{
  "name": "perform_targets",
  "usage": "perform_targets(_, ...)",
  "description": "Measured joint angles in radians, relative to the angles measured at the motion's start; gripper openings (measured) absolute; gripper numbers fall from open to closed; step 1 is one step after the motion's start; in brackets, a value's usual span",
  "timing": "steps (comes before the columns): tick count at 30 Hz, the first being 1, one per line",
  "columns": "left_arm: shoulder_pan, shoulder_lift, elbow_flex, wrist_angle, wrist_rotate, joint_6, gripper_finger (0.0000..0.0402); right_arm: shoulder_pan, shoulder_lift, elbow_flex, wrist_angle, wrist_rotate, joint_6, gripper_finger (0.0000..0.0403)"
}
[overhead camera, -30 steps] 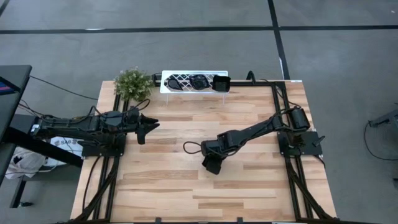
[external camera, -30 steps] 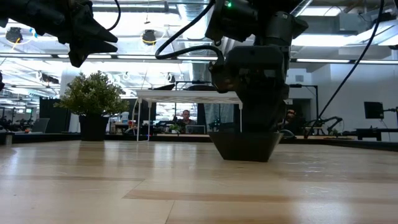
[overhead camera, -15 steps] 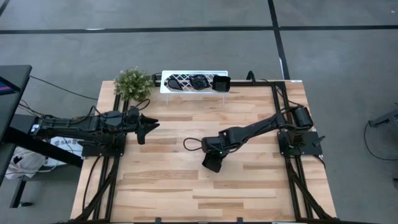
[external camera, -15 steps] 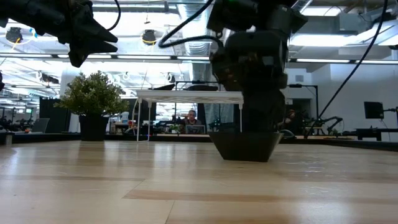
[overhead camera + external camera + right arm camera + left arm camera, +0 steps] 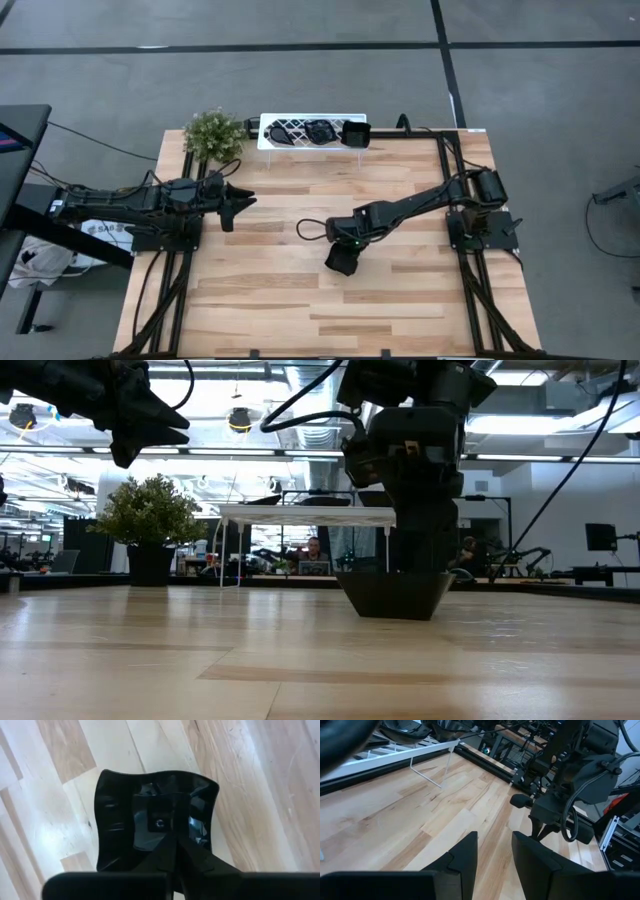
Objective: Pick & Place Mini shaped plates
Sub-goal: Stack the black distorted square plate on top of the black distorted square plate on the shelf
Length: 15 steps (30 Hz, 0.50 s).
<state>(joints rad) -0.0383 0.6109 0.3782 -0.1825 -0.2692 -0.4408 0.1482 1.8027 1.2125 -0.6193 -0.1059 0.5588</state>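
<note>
Even, bright overhead light covers the pale wooden worktop [image 5: 260, 290], leaving only soft shadows. Beneath the right pincer [image 5: 172, 837], white glare streaks a glossy black wavy-edged square plate [image 5: 120, 820]. Ceiling lamps [image 5: 238, 420] shine behind. The left pincer's fingers [image 5: 465, 857] look blurred up close.

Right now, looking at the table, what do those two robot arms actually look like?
Both are slim, dark, jointed arms with black cables looping along them. The left arm ends in a pointed black end effector. The right arm ends in a blocky black end effector. Each end effector has two flat, dark fingers.
</note>
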Motion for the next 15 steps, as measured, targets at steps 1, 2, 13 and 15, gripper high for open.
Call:
perform_targets(1, 0.000, 0.000, 0.000, 0.000, 0.000, 0.000, 0.0121, 0.000, 0.000, 0.000, 0.000, 0.000, -0.007, 0.0007)
perform_targets(2, 0.000, 0.000, 0.000, 0.000, 0.000, 0.000, 0.0121, 0.000, 0.000, 0.000, 0.000, 0.000, -0.010, 0.0008)
perform_targets(13, 0.000, 0.000, 0.000, 0.000, 0.000, 0.000, 0.0121, -0.007, -0.048, 0.000, -0.034, 0.006, -0.014, 0.0099)
perform_targets(15, 0.000, 0.000, 0.000, 0.000, 0.000, 0.009, 0.0121, -0.007, -0.050, -0.002, -0.056, 0.020, -0.039, 0.0114)
